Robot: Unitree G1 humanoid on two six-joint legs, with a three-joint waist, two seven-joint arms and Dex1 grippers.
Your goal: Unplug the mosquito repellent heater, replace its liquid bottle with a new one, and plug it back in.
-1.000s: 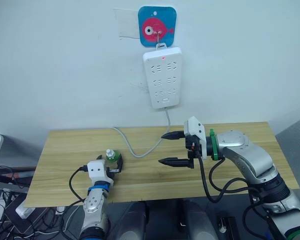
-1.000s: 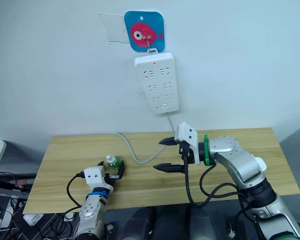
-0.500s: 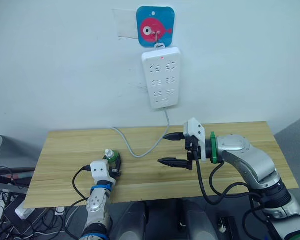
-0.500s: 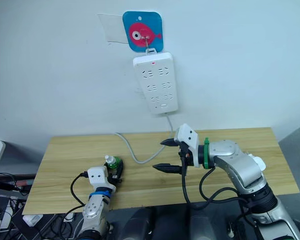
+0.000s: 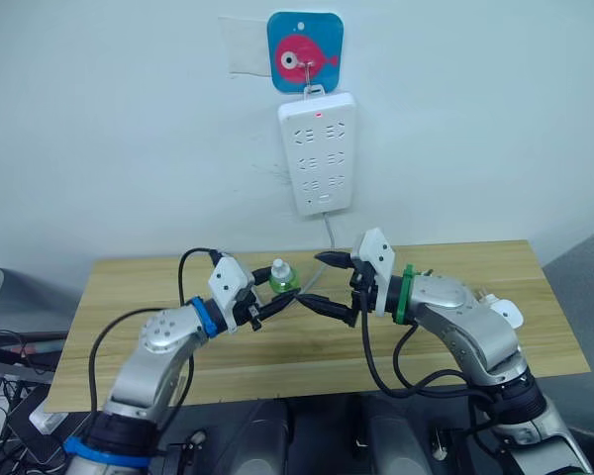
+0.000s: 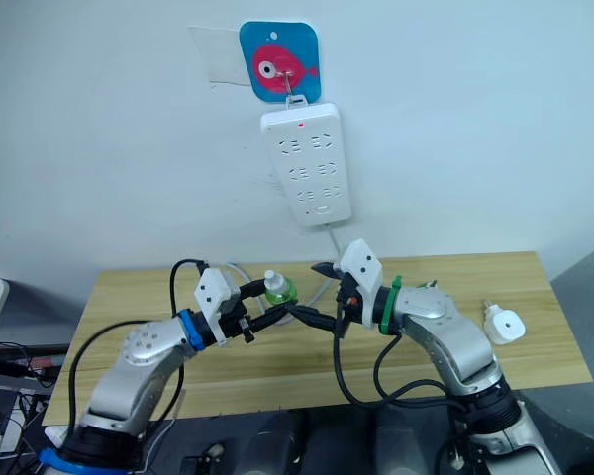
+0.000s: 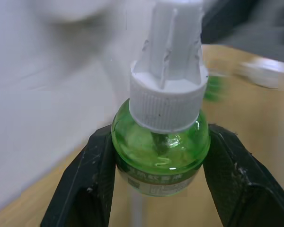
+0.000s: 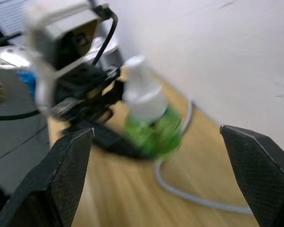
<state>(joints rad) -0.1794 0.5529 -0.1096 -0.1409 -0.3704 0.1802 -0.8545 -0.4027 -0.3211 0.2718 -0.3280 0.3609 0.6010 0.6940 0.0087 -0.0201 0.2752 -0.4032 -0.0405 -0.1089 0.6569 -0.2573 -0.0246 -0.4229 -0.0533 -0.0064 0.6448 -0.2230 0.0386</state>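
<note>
Wooden table (image 5: 129,287) against a pale wall; all places given from the table. Above its rear edge hangs the white power strip (image 5: 318,153), long axis vertical, red light lit at top, its grey cord (image 5: 329,237) dropping to the tabletop.

Over the table's middle, left gripper (image 5: 280,297) holds the green bottle (image 5: 280,276) clamped between its two fingers (image 7: 90,184); the bottle stands upright, white cap (image 7: 169,80) up.

Right gripper (image 5: 329,284) is spread wide, facing the bottle from the right, fingertips just beside it, bottle not between them.

The heater (image 6: 501,324) lies on the table's right end, well apart from both grippers, vent hole facing up, plug end toward the wall.
</note>
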